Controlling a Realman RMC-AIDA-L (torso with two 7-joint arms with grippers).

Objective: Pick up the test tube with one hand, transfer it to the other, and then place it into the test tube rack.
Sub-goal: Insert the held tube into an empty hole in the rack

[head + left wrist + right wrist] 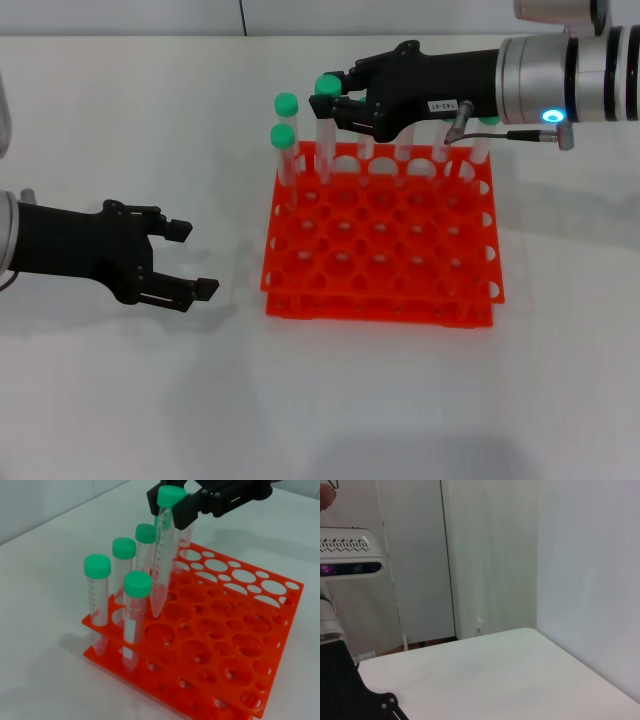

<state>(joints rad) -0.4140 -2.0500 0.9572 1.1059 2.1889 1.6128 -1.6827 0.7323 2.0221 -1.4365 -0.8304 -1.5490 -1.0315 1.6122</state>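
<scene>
Two grippers show in the head view. The right gripper (338,98), black with a small white printed label, on a silver-grey arm with a blue light, reaches over the far side of the test tube rack (385,268). Its fingers are closed on the test tube (163,555) just under the green cap. The tube hangs below the fingers, nearly upright with a slight tilt. In the left wrist view its pointed tip sits at the top tier of the rack, at a hole in the second row from the far edge; whether it has entered the hole cannot be told.

Beside the held tube, toward the rack's left far corner, other green-capped tubes (117,575) stand in the rack, and more stand in the far row under the right gripper's body.

The left gripper (178,262) lies low over the white table (330,400), well apart from the right gripper and off the rack's left side. Its fingers are spread wide and hold nothing.

The rack is bright orange-red, two-tiered, with a grid of round holes, most of them unfilled.
</scene>
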